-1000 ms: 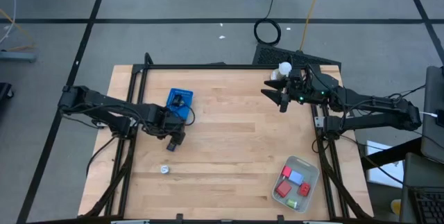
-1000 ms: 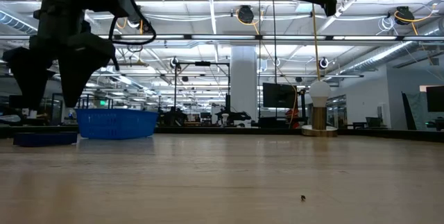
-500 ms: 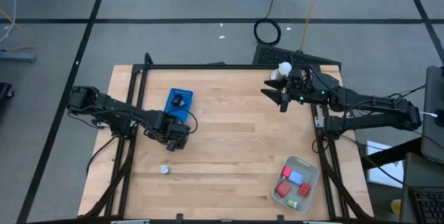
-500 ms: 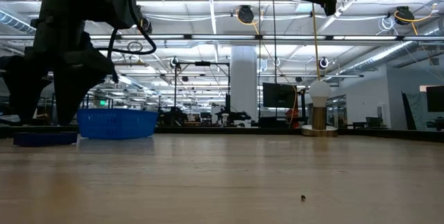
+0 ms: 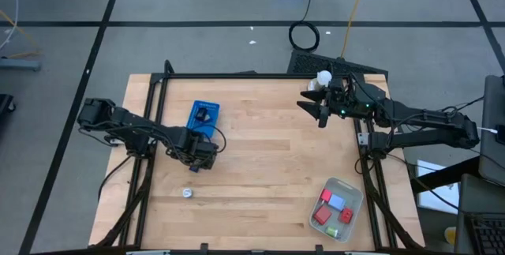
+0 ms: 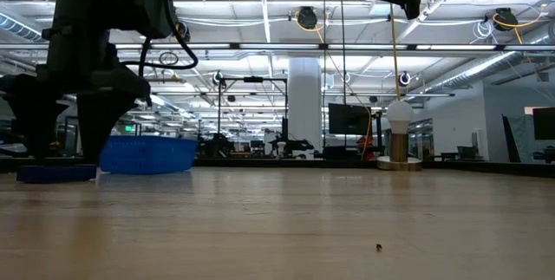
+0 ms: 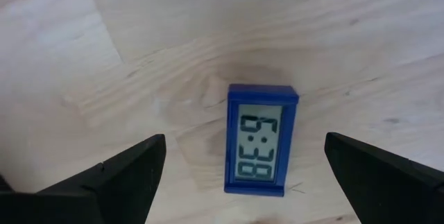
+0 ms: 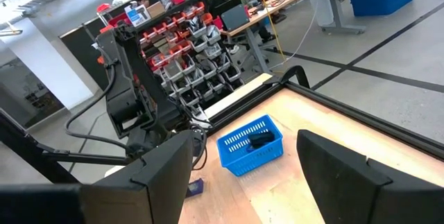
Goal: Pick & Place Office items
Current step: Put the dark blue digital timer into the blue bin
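Observation:
A small blue digital clock (image 7: pixel 260 141) lies flat on the wooden table, display up. My left gripper (image 7: pixel 244 139) points down over it, open, one finger on each side of the clock and neither touching. In the low view the left gripper (image 6: pixel 61 146) hangs just above the clock (image 6: pixel 56 173). In the high view the left gripper (image 5: pixel 199 157) hides the clock. A silvery-white piece (image 5: pixel 188 193) lies alone nearer the front edge. Red, blue and green pieces (image 5: pixel 327 208) lie in the translucent tray (image 5: pixel 339 181). My right gripper (image 5: pixel 319 115) waits open, high at the far right.
A blue basket (image 5: pixel 203 115) holding a black item stands just beyond the left gripper, also seen in the right wrist view as the basket (image 8: pixel 250 144). A white knob-topped stand (image 5: pixel 323 77) is at the far right edge. Bare wood lies across the table's middle.
My left gripper has come down over the blue clock, shifting slightly sideways, and has stayed open. The clock has not moved.

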### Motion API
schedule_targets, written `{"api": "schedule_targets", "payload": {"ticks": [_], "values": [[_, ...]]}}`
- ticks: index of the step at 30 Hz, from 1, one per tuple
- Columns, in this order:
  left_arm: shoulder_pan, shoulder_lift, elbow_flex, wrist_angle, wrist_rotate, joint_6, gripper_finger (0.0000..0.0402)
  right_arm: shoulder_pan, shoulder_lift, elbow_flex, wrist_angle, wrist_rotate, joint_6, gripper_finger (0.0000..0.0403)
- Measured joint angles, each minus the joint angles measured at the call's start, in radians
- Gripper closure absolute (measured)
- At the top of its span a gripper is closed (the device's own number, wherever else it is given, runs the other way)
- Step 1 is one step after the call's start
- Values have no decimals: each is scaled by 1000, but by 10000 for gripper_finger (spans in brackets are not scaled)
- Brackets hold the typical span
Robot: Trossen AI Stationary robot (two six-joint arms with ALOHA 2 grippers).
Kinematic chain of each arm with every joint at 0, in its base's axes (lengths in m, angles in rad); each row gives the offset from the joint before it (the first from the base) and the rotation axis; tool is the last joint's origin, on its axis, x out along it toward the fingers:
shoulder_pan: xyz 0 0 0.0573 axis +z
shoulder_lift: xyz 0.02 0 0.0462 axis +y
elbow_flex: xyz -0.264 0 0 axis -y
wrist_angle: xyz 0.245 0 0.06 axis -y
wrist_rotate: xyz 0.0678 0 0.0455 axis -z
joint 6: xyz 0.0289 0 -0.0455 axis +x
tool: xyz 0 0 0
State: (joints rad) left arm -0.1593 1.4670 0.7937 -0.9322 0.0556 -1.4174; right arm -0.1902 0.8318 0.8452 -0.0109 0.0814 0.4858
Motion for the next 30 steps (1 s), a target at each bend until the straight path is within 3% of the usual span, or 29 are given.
{"api": "schedule_targets", "payload": {"ticks": [30], "values": [[1,26,1,-1,2,48,5,0,0,0,44,0,-2,151]]}}
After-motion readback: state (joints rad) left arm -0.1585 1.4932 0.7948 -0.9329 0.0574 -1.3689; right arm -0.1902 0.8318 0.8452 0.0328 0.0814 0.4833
